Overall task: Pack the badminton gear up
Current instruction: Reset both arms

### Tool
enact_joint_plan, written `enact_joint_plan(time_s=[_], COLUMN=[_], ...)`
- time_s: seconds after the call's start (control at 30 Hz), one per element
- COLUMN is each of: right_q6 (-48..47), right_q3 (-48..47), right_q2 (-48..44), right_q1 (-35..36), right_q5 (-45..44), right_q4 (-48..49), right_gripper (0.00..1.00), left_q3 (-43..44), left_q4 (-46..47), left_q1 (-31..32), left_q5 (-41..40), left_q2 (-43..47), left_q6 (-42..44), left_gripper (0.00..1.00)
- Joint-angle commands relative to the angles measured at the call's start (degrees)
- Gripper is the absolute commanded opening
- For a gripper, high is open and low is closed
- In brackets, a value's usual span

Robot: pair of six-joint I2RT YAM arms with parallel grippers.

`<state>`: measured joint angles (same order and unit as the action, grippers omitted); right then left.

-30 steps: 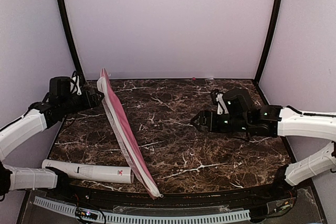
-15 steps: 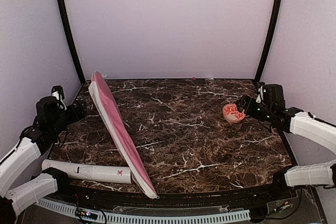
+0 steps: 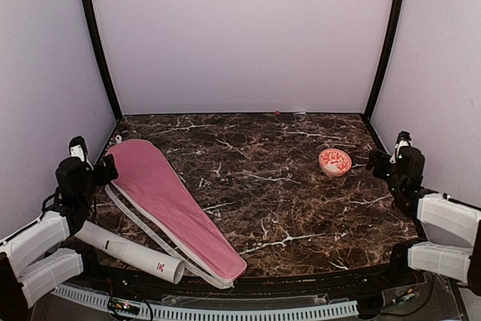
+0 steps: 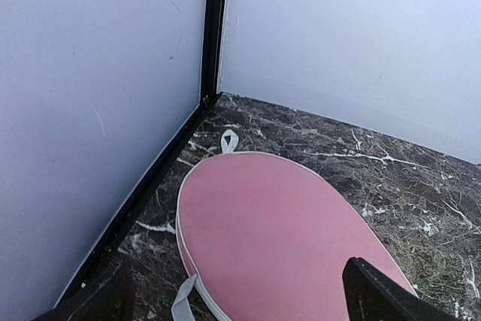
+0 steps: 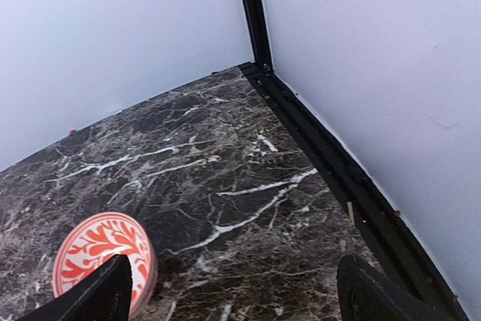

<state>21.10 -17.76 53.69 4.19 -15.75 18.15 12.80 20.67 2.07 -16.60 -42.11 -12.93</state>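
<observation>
The long pink racket-shaped bag (image 3: 176,216) lies flat on the left of the table, its wide end at the far left. It fills the lower left wrist view (image 4: 278,238), with a grey loop (image 4: 228,140) at its far end. The white red-logo tube (image 3: 131,252) lies beside its near-left edge. My left gripper (image 3: 103,171) is open and empty, drawn back just above the bag's wide end (image 4: 233,306). My right gripper (image 3: 376,162) is open and empty at the far right (image 5: 237,298). No rackets or shuttlecocks are in view.
A small red-and-white patterned bowl (image 3: 334,162) stands on the right of the table, just left of my right gripper (image 5: 101,261). Black frame posts (image 3: 96,43) and white walls close in the back and both sides.
The pink bag, held up on its edge a second ago, now lies flat. Both arms have drawn back to the sides. The tube has swung to a slant. The bowl has come into view.
</observation>
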Motion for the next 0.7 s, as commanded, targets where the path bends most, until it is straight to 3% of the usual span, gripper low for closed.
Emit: enact_joint_plan(time_s=[0.0, 0.17, 0.67], right_q6=[-8.87, -12.80, -13.81], right_q3=[6.08, 12.07, 10.25], right_q2=[0.00, 2.34, 9.10], right_q1=[-0.27, -0.31, -0.30], right_q5=[-8.40, -9.19, -6.54], right_q4=[20.20, 34.14, 35.03], right_gripper=[0.95, 0.96, 0.95], left_q3=[-4.97, -8.65, -7.45], left_q4=[19.28, 28.84, 32.42], left_q1=[-0.23, -0.24, -0.27], left_q5=[-0.01, 0.20, 3.95], left_q2=[-0.71, -5.62, -14.52], left_q6=[9.00, 10.83, 12.88], left_gripper=[0.99, 0.99, 0.99])
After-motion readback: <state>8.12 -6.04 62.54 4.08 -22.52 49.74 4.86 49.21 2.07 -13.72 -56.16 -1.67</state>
